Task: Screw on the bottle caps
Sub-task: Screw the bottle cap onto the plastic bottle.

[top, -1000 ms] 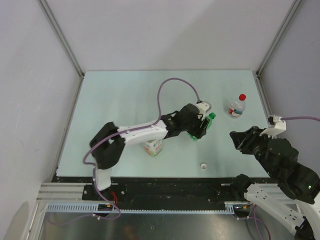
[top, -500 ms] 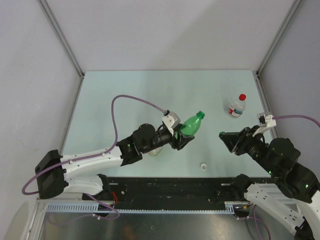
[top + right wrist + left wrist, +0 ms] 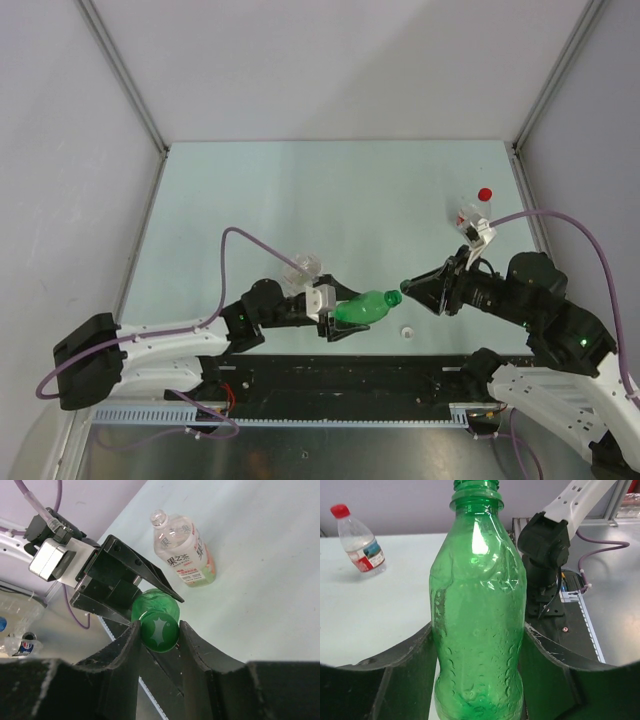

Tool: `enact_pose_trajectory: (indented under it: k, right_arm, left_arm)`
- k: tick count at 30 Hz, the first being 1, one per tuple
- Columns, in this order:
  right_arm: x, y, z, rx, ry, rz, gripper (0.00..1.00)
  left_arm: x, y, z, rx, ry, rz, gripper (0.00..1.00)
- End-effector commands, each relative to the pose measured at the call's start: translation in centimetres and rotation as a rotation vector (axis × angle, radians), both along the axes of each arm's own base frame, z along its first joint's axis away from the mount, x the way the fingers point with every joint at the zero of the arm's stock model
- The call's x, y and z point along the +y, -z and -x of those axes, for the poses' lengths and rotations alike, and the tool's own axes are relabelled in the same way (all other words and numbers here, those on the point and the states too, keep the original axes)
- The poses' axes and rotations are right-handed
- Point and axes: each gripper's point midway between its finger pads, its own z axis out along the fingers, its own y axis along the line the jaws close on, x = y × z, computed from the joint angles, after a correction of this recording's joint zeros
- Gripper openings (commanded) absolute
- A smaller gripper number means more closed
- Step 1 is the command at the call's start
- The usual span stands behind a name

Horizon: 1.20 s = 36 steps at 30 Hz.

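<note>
Three caps are in view. The green cap (image 3: 159, 632) sits between the two fingers of the right hand (image 3: 158, 625) and touches both; this hand is closed on it at a narrow setting. In the right wrist view the cap lies directly in front of the neck end of the green bottle (image 3: 155, 607). Whether cap and thread touch cannot be told. The left wrist view shows the bottle neck bare up to the top edge of the picture.

The left hand (image 3: 477, 645) is clamped on the green bottle around its body, one finger on each side. In the top view the bottle lies roughly level, with the neck pointing toward the right hand.

The white cap (image 3: 407, 331) lies loose on the surface (image 3: 300, 190), near the front edge and just in front of the right hand's tip.

The red cap (image 3: 485, 193) is seated on the red-labelled bottle (image 3: 362, 542), at the far right of the surface, behind the right arm.

The orange-labelled bottle (image 3: 182, 552) has an open mouth. It is located just beside the left hand, on the far side.
</note>
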Motion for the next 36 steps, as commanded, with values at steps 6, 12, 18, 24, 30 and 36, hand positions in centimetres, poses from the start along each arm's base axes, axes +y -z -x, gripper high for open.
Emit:
enact_pose_trajectory:
  k: [6,12,18,24,30,36]
  right_arm:
    - [2.0,-1.3,1.0,-0.033,-0.144,-0.044,0.22]
    - [2.3,-2.2,1.0,-0.073,-0.155,-0.086,0.21]
    - [2.8,-2.8,1.3,-0.092,-0.191,-0.108,0.21]
    - [3.3,-2.8,1.9,-0.090,-0.238,-0.111,0.21]
    - [3.8,-2.1,2.3,-0.069,-0.285,-0.098,0.21]
    - [4.2,-1.1,2.2,-0.048,-0.298,-0.065,0.20]
  left_arm:
    - [0.5,-4.8,0.1,-0.123,-0.005,0.223,0.00]
    - [0.5,-5.4,0.8,-0.095,0.023,0.254,0.00]
    - [0.6,-5.6,1.0,-0.071,0.031,0.262,0.00]
    - [0.3,-5.5,1.2,-0.038,0.047,0.260,0.00]
    - [0.3,-5.8,1.2,-0.030,0.046,0.266,0.00]
    - [0.8,-6.9,1.8,-0.021,0.067,0.298,0.00]
